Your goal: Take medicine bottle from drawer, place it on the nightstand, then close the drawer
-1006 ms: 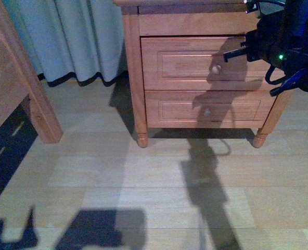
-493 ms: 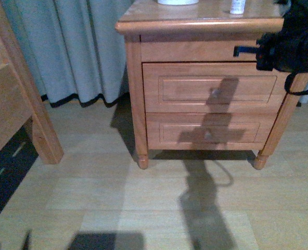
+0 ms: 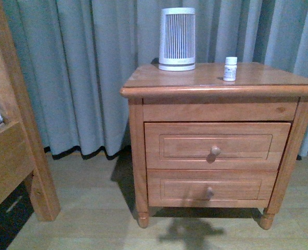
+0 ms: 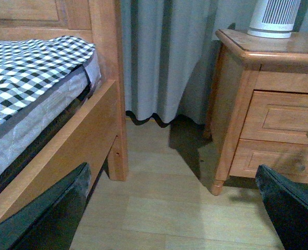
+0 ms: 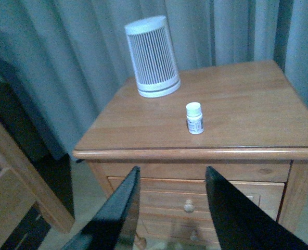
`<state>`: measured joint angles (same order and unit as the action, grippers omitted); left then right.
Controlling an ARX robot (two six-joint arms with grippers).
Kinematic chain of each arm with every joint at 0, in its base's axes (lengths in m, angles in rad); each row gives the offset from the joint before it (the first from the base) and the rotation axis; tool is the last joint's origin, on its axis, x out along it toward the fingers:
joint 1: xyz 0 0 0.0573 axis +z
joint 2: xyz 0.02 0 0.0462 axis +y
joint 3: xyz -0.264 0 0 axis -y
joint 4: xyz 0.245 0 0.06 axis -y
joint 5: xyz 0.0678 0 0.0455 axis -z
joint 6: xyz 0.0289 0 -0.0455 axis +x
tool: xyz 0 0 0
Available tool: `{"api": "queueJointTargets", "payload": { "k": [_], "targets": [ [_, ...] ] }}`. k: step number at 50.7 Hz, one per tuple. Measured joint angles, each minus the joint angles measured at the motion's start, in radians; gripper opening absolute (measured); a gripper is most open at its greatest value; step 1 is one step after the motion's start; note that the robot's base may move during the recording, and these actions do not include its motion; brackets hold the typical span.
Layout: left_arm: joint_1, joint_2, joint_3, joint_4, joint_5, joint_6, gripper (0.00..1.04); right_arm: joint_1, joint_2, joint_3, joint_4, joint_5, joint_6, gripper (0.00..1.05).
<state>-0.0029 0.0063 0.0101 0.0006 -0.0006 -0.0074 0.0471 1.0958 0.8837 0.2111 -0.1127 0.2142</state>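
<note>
The medicine bottle point(image 3: 230, 69) stands upright on the top of the nightstand point(image 3: 258, 78), toward its right side; it also shows in the right wrist view point(image 5: 194, 118). The upper drawer point(image 3: 180, 147) sits flush in the cabinet front, knob point(image 3: 215, 151) out. My right gripper point(image 5: 172, 172) hangs open in front of the nightstand, away from it, with the drawer front point(image 5: 164, 195) showing between its dark fingers. My left gripper point(image 4: 173, 171) is open over bare floor between the bed and the nightstand point(image 4: 237, 94). Neither gripper shows in the front view.
A large white ribbed cylinder point(image 3: 177, 39) stands at the back of the nightstand top. The lower drawer point(image 3: 175, 190) is shut. A wooden bed frame point(image 3: 13, 130) with a checkered mattress point(image 4: 29, 62) is on the left. Grey curtains point(image 3: 81, 67) hang behind. Wood floor point(image 4: 159, 208) lies between.
The front view has swung up from the floor to the whole nightstand. The dark right arm that was in front of the upper drawer has left that view.
</note>
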Motion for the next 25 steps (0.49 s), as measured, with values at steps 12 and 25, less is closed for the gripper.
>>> {"api": "queueJointTargets", "payload": {
  "k": [12, 25],
  "targets": [
    [0.0, 0.0, 0.0, 0.0, 0.0, 0.0, 0.98, -0.093, -0.615, -0.247, -0.282, -0.08, -0.064, 0.95],
    [0.0, 0.0, 0.0, 0.0, 0.0, 0.0, 0.98, -0.053, -0.861, -0.55, -0.309, 0.107, -0.187, 0.64]
  ]
}}
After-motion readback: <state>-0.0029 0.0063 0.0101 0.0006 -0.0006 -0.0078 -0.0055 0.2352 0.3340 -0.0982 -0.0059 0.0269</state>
